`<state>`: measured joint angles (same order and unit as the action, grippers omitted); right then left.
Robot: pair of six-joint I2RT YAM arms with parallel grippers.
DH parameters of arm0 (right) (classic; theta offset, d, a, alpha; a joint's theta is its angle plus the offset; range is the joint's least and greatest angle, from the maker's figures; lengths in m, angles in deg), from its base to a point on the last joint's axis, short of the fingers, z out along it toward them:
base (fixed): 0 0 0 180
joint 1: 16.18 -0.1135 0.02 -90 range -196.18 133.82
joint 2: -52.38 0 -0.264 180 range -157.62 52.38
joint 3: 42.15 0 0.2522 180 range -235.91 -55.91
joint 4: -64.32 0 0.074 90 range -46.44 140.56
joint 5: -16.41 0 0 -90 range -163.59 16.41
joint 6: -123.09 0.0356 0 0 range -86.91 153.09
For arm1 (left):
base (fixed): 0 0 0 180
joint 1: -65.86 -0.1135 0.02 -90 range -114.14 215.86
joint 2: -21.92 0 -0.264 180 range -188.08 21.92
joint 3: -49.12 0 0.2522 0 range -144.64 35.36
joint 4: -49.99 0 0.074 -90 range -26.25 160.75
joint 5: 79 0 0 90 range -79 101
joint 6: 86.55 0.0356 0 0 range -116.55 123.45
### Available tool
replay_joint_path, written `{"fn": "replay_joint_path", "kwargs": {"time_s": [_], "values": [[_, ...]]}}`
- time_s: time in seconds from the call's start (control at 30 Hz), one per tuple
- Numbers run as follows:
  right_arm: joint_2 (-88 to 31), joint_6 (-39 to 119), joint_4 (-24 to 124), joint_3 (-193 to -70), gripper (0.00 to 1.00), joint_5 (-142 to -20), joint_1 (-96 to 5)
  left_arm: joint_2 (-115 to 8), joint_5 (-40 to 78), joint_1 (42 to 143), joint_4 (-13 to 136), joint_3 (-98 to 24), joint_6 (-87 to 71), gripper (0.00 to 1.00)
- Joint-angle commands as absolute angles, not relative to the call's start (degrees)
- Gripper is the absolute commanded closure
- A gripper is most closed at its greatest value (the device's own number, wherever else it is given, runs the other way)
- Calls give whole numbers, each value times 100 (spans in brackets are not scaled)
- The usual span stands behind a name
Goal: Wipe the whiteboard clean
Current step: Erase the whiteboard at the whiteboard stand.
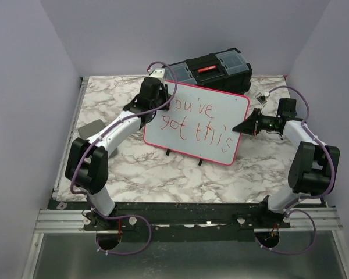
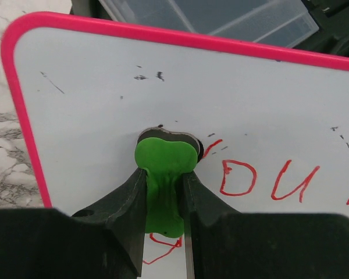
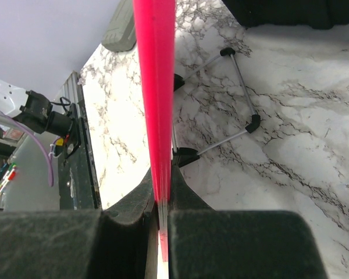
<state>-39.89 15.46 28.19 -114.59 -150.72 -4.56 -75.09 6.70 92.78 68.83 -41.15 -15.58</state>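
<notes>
The whiteboard (image 1: pixel 221 103) stands tilted on its small black feet in the middle of the marble table, pink-red rimmed, with "You've got this" in red handwriting. My left gripper (image 1: pixel 159 108) is at its upper left corner, shut on a green eraser (image 2: pixel 166 154) whose dark pad presses against the whiteboard (image 2: pixel 93 104) where the first letter is. My left gripper (image 2: pixel 164 192) hides part of that letter. My right gripper (image 1: pixel 239 127) is shut on the board's right edge; in the right wrist view the pink rim (image 3: pixel 155 87) runs straight between the jaws of my right gripper (image 3: pixel 163 186).
A black toolbox (image 1: pixel 212 68) with a clear-lidded top sits right behind the board. A small grey flat pad (image 1: pixel 93 129) lies at the table's left side. The board's wire stand (image 3: pixel 241 75) rests on the marble behind it. Walls close in on three sides.
</notes>
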Motion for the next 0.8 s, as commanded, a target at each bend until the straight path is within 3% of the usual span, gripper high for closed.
{"fn": "replay_joint_path", "kwargs": {"time_s": [0.0, 0.27, 0.53, 0.77], "values": [[-3996, 1207, 2982, -11620, 99, -14918, -457, -7696, 476, 9030, 7282, -4125, -1518, 100], [-4047, 1207, 2981, -11627, 99, -14935, -457, -7381, 1100, 9248, 6806, -3310, -1346, 100], [-3986, 1193, 2955, -11620, 99, -14936, -457, -7640, 1147, 9496, 7089, -4149, -1309, 100], [-3964, 1171, 2931, -11629, 99, -14936, -453, -7795, 950, 9112, 7270, -4756, -1603, 100]]}}
